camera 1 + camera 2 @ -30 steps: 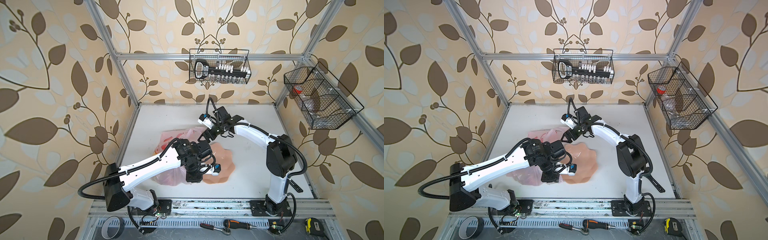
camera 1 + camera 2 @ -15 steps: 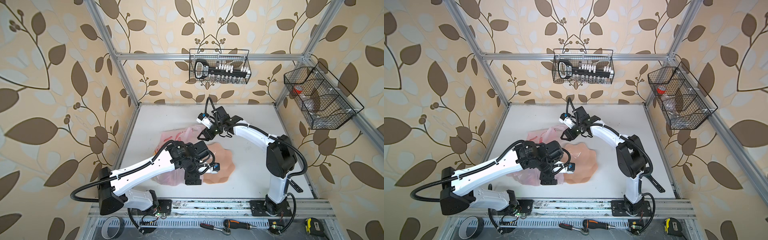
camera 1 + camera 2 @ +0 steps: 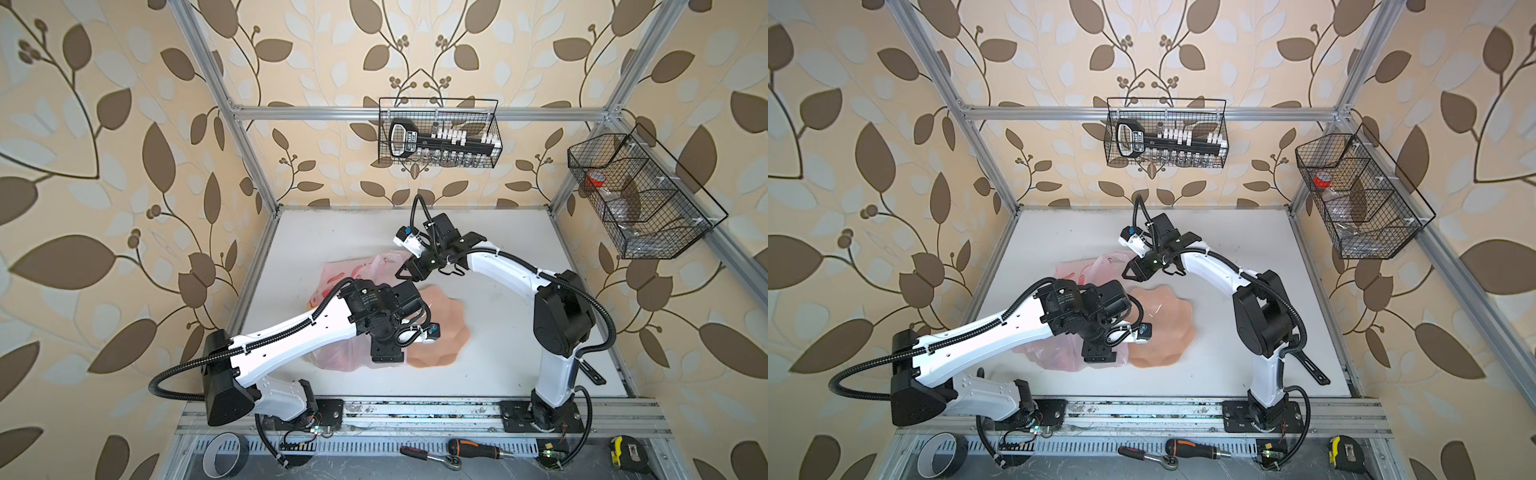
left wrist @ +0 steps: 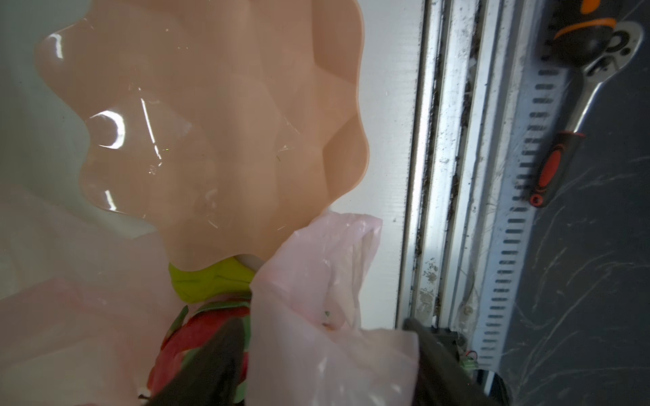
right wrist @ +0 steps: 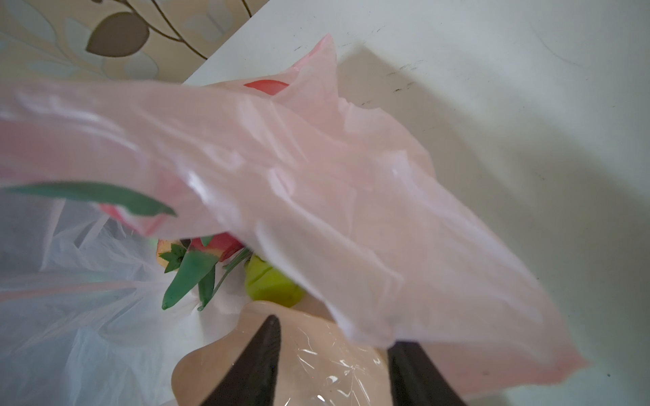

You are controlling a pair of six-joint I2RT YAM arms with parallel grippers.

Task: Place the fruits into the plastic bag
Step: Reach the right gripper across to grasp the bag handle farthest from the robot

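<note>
The left arm reached low across the bench [image 3: 505, 245] from the front rail. Its wrist bent down over the near side of the plastic bag [image 3: 365, 266]. In the left wrist view the left hand [image 4: 323, 323] was open, with a loose fold of the bag lying between its two dark fingers [image 4: 214, 355] and not squeezed. The right arm stretched in from the other side. The right hand [image 5: 334, 332] tipped down at the far edge of the bag, beside the peach plate [image 3: 446, 328]. Its fingers were apart too, and the bag's rim lay draped over one of them.

The fruits were inside the bag. A green pear [image 4: 211, 284] lay right at the plate's edge, with the pink-red dragon fruit [image 4: 207, 323] touching it. In both top views the bag lay on the bench to the left of the plate, partly under the left arm.

Since a second before, the right hand had barely moved. The left hand had stayed in much the same spot.
</note>
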